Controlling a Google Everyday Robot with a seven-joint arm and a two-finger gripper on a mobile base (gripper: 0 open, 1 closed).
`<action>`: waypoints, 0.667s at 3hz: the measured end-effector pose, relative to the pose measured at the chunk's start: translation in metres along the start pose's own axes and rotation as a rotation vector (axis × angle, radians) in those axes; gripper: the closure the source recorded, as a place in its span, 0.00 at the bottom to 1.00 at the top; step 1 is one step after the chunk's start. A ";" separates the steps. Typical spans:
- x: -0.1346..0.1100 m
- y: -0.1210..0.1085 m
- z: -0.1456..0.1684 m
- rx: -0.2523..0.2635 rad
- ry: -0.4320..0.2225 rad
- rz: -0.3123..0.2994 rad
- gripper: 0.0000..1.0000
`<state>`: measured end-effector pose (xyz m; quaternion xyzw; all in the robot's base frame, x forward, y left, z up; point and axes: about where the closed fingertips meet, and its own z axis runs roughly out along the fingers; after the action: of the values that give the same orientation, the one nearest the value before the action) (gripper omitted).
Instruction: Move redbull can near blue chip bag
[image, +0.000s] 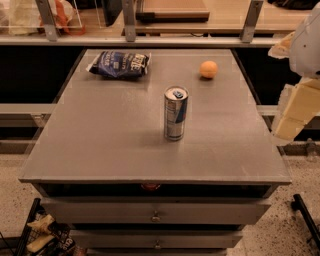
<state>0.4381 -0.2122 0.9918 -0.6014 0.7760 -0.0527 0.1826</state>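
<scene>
The redbull can (175, 113) stands upright near the middle of the grey table (100, 145), silver top and pull tab facing up. The blue chip bag (119, 64) lies crumpled at the table's far left, well apart from the can. My gripper (294, 116) shows as cream-coloured parts at the right edge of the view, off the table's right side, to the right of the can and apart from it. It holds nothing that I can see.
An orange ball (209, 69) lies at the table's far right, behind the can. Drawers (156, 214) sit under the table front. A shelf with metal posts (129, 20) runs behind the table. A wire basket (40, 235) stands on the floor at lower left.
</scene>
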 end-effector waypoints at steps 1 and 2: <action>0.000 0.000 0.000 0.000 0.000 0.000 0.00; -0.003 -0.002 0.014 -0.023 -0.084 0.024 0.00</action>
<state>0.4455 -0.2080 0.9799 -0.5958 0.7754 -0.0165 0.2088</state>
